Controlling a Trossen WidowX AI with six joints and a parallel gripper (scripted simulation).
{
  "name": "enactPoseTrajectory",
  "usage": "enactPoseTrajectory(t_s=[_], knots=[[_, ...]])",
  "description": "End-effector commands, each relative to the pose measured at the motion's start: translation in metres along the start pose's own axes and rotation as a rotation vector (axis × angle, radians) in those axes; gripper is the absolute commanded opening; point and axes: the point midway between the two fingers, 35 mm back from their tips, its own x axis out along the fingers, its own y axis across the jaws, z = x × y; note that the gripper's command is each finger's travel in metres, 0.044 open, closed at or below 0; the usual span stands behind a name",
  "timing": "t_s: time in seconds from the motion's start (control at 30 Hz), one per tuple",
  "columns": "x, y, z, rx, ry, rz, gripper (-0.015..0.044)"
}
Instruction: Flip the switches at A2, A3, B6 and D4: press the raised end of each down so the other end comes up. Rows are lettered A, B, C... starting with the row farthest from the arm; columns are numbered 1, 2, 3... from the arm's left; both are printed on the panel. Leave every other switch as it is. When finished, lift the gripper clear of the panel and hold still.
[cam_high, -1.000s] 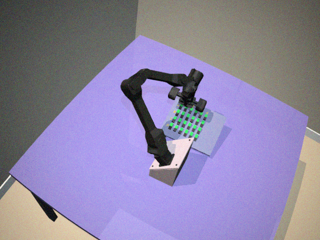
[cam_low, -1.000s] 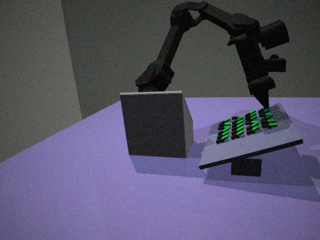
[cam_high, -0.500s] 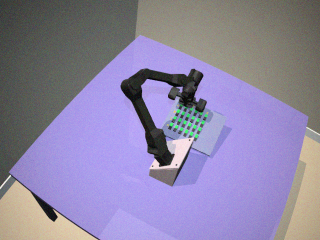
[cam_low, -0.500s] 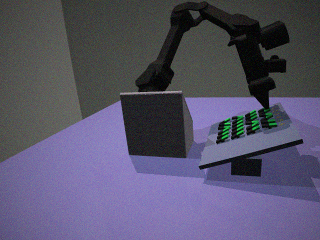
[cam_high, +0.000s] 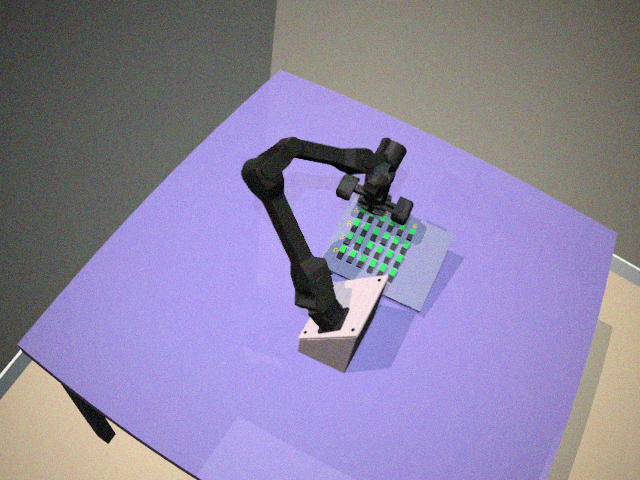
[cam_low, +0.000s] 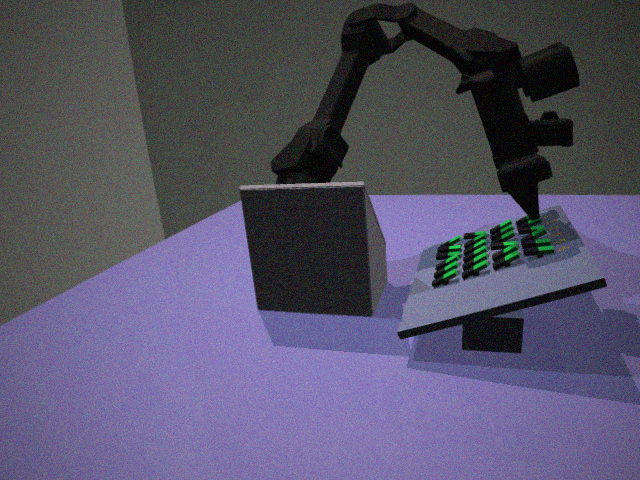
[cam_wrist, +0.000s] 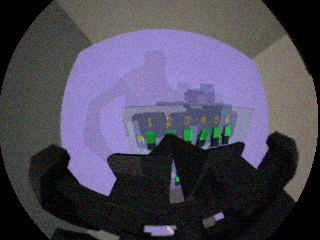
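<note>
Purple tabletop (cam_high: 170, 330) (cam_low: 206, 403) (cam_wrist: 100, 80), grey-brown walls (cam_high: 465, 62) (cam_low: 232, 118) (cam_wrist: 175, 15), beige floor (cam_high: 31, 413)

Looks like a plain room, perhaps a lab or workshop, exact kind impossible to tell: bare gray-brown walls (cam_high: 454, 67) (cam_low: 67, 129), a tan floor (cam_high: 31, 413) with pale baseboard (cam_high: 626, 268), and a purple desk (cam_high: 180, 320) (cam_low: 180, 403) (cam_wrist: 105, 75) bearing a bolted-down robot arm (cam_high: 289, 227) (cam_low: 336, 98).

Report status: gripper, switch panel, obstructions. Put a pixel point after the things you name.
Gripper (cam_high: 375, 211) (cam_low: 534, 215) (cam_wrist: 168, 136) shut, nothing held, tip at row A of the switch panel (cam_high: 433, 248) (cam_low: 509, 294) (cam_wrist: 242, 117). Switch A2 partly hidden behind the fingers in wrist view. Contact unclear.
</note>
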Motion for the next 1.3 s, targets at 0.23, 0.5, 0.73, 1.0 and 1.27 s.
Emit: enactPoseTrajectory(t_s=[0.23,0.5,0.73,1.0,1.27], knots=[[0.002,-0.001,-0.001,0.008,0.003,-0.004,0.0],[0.003,-0.001,-0.001,0.008,0.003,-0.004,0.0],[-0.062,-0.002,-0.003,0.009,-0.021,-0.007,0.0],[-0.062,-0.028,-0.021,0.009,-0.02,-0.009,0.0],[-0.034,-0.03,-0.022,0.008,-0.041,-0.009,0.0]])
